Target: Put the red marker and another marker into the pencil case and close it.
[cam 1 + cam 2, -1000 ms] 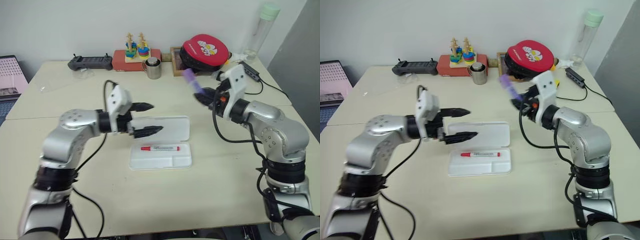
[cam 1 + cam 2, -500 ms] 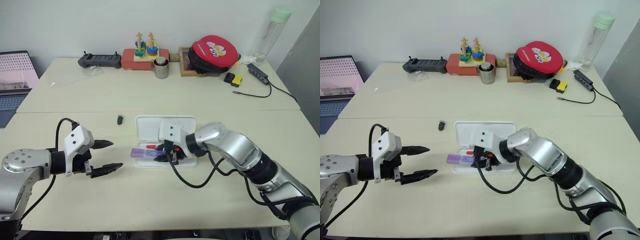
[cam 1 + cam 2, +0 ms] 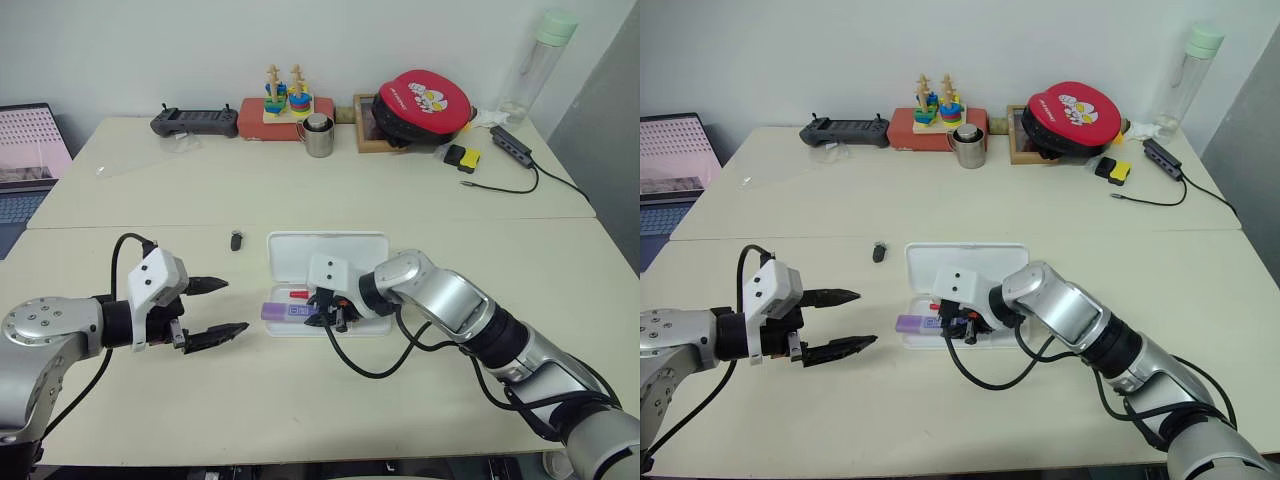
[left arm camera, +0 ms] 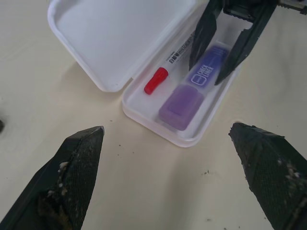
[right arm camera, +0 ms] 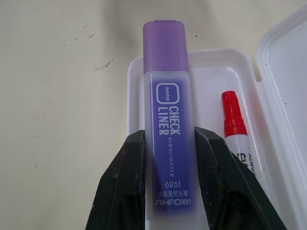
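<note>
Over the case's left end, right gripper clamps highlighter; red marker inside; release, lid left; left gripper open.

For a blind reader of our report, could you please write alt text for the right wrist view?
The right gripper holds a purple highlighter between its two black fingers, over the tray of the open white pencil case. The red marker already lies in the tray beside it, on a beige table.

The left gripper is held high near the table's left front edge, fingers spread wide. The right gripper is clamped, arm bent leftward.
</note>
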Robot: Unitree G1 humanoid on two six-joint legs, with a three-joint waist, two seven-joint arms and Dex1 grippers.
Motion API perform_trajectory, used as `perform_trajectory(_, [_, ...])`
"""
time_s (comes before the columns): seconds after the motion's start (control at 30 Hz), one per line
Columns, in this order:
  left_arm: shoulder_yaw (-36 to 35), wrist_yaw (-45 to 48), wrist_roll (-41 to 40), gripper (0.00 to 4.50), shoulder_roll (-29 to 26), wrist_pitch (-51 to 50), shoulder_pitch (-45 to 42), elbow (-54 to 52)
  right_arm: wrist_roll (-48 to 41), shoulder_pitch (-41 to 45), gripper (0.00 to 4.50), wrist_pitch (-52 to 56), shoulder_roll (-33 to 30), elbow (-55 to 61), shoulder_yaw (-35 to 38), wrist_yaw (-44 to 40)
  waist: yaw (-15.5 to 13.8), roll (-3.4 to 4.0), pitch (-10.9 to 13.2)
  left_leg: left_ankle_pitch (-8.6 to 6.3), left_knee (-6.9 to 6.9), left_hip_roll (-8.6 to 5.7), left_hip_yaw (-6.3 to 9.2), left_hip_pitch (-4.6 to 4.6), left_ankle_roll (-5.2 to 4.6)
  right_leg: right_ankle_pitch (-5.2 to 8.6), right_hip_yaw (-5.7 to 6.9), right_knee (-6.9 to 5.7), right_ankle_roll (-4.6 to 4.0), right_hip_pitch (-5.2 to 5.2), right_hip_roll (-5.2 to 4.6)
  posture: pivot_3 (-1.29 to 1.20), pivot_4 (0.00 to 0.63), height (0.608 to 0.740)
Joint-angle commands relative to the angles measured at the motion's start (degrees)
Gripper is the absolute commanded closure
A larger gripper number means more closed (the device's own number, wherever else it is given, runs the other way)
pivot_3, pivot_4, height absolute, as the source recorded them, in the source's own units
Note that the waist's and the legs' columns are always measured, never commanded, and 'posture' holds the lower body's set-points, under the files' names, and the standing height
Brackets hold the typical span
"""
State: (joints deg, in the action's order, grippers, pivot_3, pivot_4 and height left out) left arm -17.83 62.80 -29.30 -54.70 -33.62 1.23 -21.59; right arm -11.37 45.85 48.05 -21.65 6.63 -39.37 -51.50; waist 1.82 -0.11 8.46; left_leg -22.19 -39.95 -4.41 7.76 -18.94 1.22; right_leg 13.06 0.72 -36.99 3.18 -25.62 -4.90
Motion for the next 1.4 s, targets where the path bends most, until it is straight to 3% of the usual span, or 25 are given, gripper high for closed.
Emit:
perform_trajectory(0.03, [-0.6,-0.9,-1.2,0.0,0.1,0.0,-1.6,0.1,0.1,-0.1,2.55,0.2,0.0,3.2,0.6,-1.2,0.0,0.0,0.0,0.0,0.0,0.0,0.0,0.0,0.0,0.0,0.0,0.0,0.0,0.0,0.0,0.0,0.15,0.74])
perform_trajectory(0.23, [-1.2,-2.1,-1.5,0.0,0.7,0.0,-2.6,0.8,-0.2,-0.3,1.21,0.2,0.6,3.5,2.0,-1.3,0.0,0.0,0.0,0.0,0.0,0.0,0.0,0.0,0.0,0.0,0.01,0.0,0.0,-0.01,0.0,0.0,0.15,0.74])
perform_trajectory(0.4, [-6.0,-10.7,-2.0,0.0,4.5,-3.1,-5.6,5.9,-5.9,0.1,0.02,-0.6,2.9,6.2,11.1,-1.7,0.0,0.01,0.0,0.0,0.0,0.01,0.02,0.0,0.0,0.0,0.02,-0.01,0.0,-0.01,0.02,0.0,0.15,0.74])
perform_trajectory(0.53, [-6.9,-19.6,-1.5,0.0,9.5,-4.8,-9.8,11.3,-15.9,1.5,0.02,2.1,6.4,9.2,22.7,-1.7,-0.1,0.01,0.0,0.0,0.0,-0.01,0.03,0.01,0.0,0.0,0.01,-0.01,0.0,0.0,0.01,0.0,0.15,0.74])
perform_trajectory(0.63, [-4.6,-27.4,4.3,0.0,11.5,-2.6,-14.8,18.6,-17.9,3.5,0.02,2.8,7.8,8.5,27.5,1.1,0.0,-0.04,0.0,0.0,-0.04,-0.02,0.08,0.02,0.0,0.0,0.05,-0.04,0.0,0.03,0.01,0.0,0.15,0.74])
perform_trajectory(0.73, [-0.3,-31.9,8.9,0.0,13.8,-0.6,-20.4,25.9,-17.0,4.2,0.02,1.8,7.6,7.5,28.5,3.3,-0.2,-0.1,-0.1,0.0,-0.05,-0.04,0.09,0.06,0.01,-0.01,0.08,-0.07,0.0,0.04,0.02,0.0,0.15,0.74])
perform_trajectory(0.97, [9.5,-30.7,13.9,0.0,20.4,3.8,-29.6,37.3,-15.0,4.3,0.02,-0.7,8.9,4.6,29.2,8.9,0.3,-0.12,-0.1,0.0,-0.07,-0.11,0.01,0.03,0.01,-0.01,0.04,-0.1,0.01,-0.03,-0.05,0.0,0.15,0.74])
perform_trajectory(1.17, [12.7,-33.7,17.1,0.0,24.0,3.2,-33.8,43.4,-14.4,4.8,0.02,-1.4,9.2,4.4,29.5,11.4,1.2,-0.12,-0.1,0.0,-0.06,-0.09,-0.02,0.01,0.01,-0.01,0.02,-0.16,0.01,-0.1,-0.04,0.0,0.15,0.74])
perform_trajectory(1.4, [12.2,-37.7,17.8,1.37,25.9,-0.6,-34.4,42.6,-14.6,4.5,0.0,-1.6,8.9,4.0,29.9,12.8,1.4,-0.13,-0.1,0.0,-0.07,-0.1,-0.02,0.02,0.01,-0.01,-0.02,-0.21,0.01,-0.11,-0.05,0.0,0.15,0.74])
